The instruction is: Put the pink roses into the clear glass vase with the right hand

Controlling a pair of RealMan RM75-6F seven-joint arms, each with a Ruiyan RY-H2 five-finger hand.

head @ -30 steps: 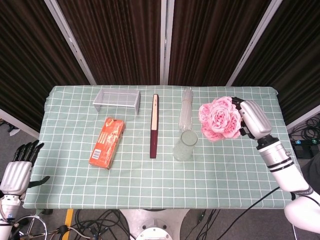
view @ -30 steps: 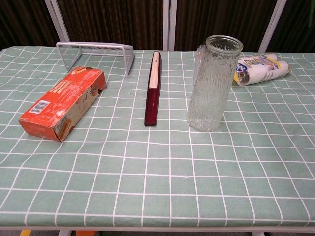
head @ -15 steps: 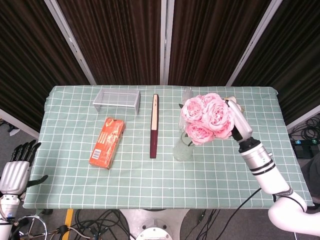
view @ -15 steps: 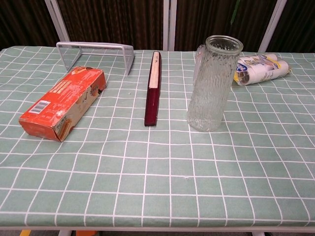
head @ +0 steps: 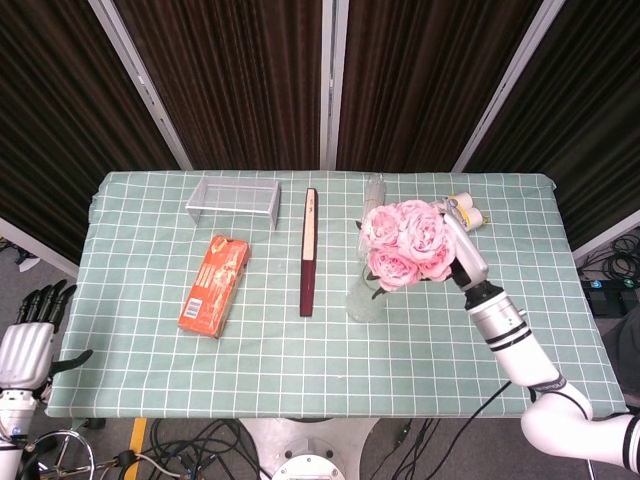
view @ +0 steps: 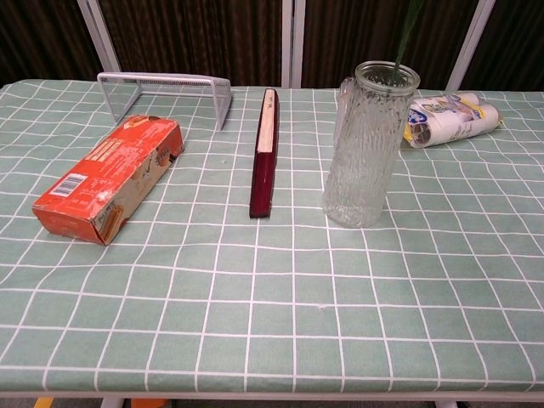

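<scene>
Toward the table's right half, near mid-depth, the vase (view: 369,144) stands upright, and the right hand (head: 466,254) holds the roses (head: 404,243) over its mouth, blooms hiding the fingers, so I cannot tell exactly how they close on the stems. A green stem (view: 406,32) meets the rim in the chest view. Best to lower straight down, keeping the stems vertical and centred, lest they catch the rim and tip the vase. The left hand (head: 28,338) hangs off the table's near-left corner, fingers spread, empty.
</scene>
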